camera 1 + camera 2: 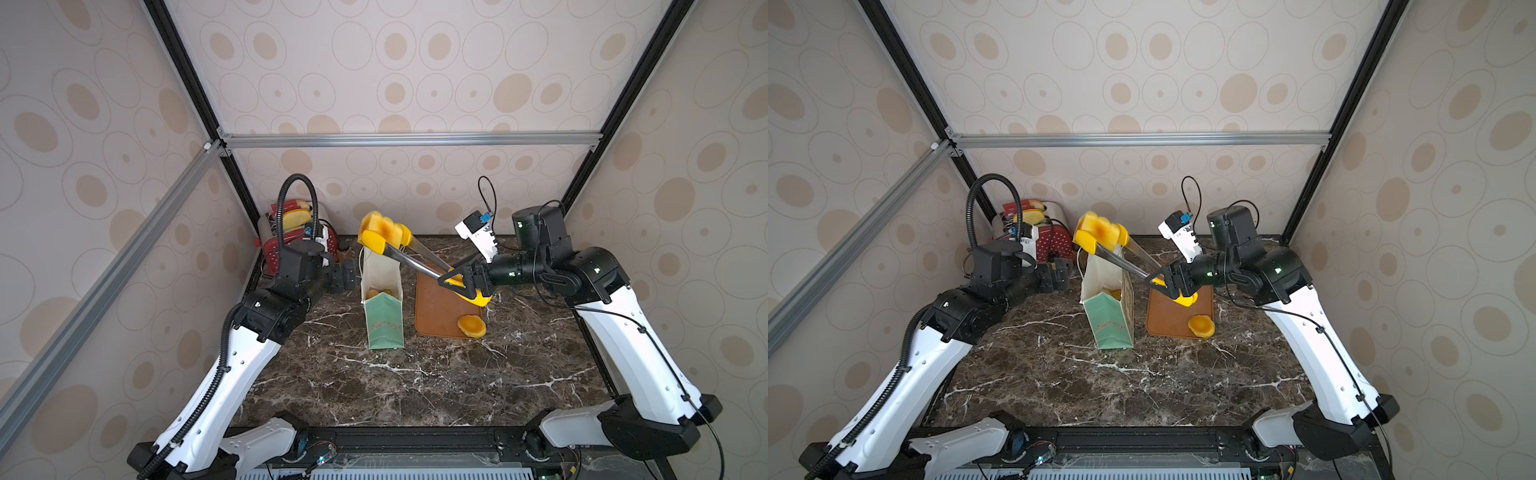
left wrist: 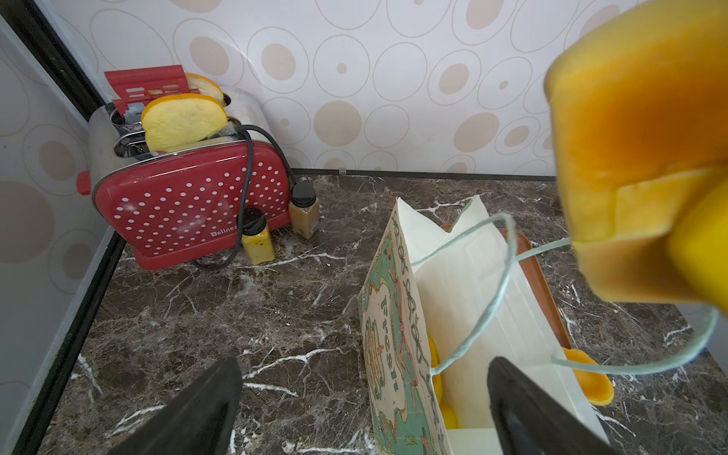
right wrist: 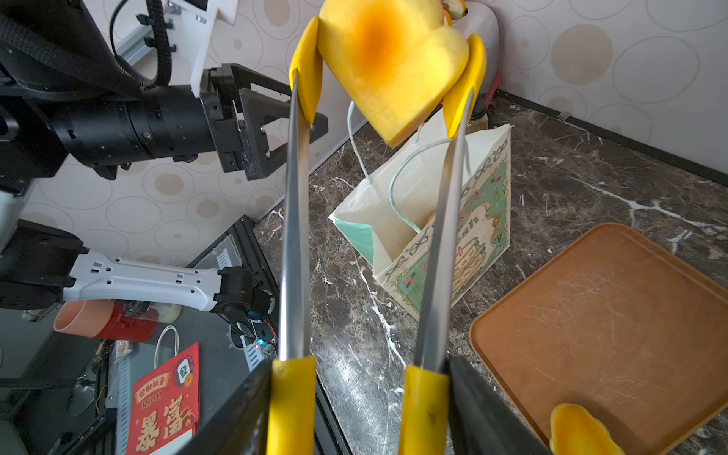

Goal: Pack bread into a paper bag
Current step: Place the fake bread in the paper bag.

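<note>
Step in hand, by judgement: delivery of the loaf [image 1: 384, 228] to the paper bag [image 1: 384, 320]. The loaf, blocky, matte yellow with a browned patch and a spongy look, hung tilted above the bag's open mouth, pinched between the yellow tips of the tongs [image 1: 411, 262]. The right pincer [image 1: 453, 279] was clamped on the tongs' yellow handles; their arms were flat polished steel. The bag, thin mint paper with a white inside, stood upright on the dark marbled bench [image 1: 415, 382], midway across and toward the far edge, with buns [image 1: 380, 293] at its bottom. The next move called for centring over the narrow mouth, clear of the string handles [image 2: 511, 256], then easing the squeeze. The left pincer [image 1: 350, 276] stood wide and empty just beside the bag. One round bun [image 1: 471, 326] lay on the brown tray [image 1: 436, 307].
</note>
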### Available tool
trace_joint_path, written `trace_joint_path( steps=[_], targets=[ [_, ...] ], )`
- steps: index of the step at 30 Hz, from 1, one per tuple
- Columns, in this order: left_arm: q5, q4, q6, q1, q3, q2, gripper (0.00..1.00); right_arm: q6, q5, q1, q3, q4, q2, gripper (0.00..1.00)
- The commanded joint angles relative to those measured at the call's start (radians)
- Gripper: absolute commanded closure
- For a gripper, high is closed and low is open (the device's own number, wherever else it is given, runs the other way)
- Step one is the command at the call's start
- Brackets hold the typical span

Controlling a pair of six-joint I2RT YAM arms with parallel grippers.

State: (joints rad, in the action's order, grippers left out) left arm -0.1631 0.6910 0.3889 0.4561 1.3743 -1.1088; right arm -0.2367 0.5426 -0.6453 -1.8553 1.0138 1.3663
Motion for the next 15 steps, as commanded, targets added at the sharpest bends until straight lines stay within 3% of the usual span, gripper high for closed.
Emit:
trace_joint_path(
  steps=[1, 15],
  targets=[
    [-0.012, 0.004, 0.005, 0.000, 0.011, 0.021, 0.01, -0.007, 0.030, -0.006, -0.004, -0.073, -0.022, 0.30],
    [-0.013, 0.003, 0.007, 0.000, 0.005, 0.030, 0.01, 0.002, 0.019, -0.005, 0.007, -0.057, -0.039, 0.25]
  ],
)
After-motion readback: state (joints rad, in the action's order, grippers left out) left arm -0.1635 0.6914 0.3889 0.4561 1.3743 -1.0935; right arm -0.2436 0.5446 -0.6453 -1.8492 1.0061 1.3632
